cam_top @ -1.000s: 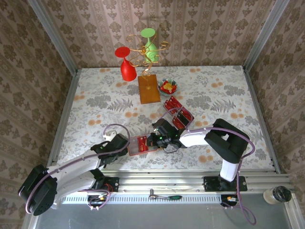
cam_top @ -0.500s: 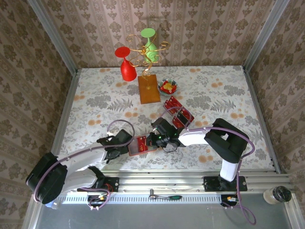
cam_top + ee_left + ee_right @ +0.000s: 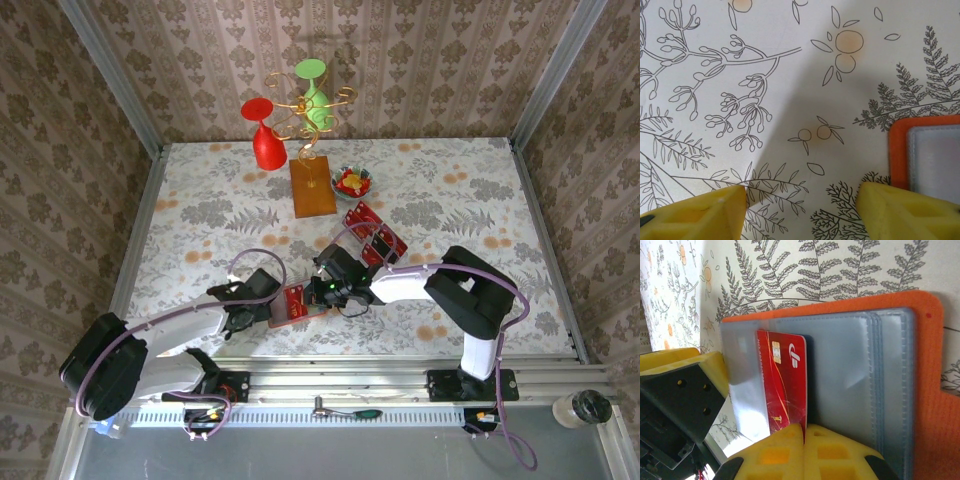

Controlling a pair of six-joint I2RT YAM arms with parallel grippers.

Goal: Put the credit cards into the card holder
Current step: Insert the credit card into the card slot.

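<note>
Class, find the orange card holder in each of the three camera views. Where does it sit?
Top external: card holder just below centre.
Left wrist: card holder's orange corner at the right edge.
Right wrist: card holder open, across the middle and right.
Shared landmark: the fern-print tablecloth.

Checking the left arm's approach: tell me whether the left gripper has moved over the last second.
Yes. In the top view the left gripper has shifted right, away from the table's left rail and closer to the card holder.
</note>
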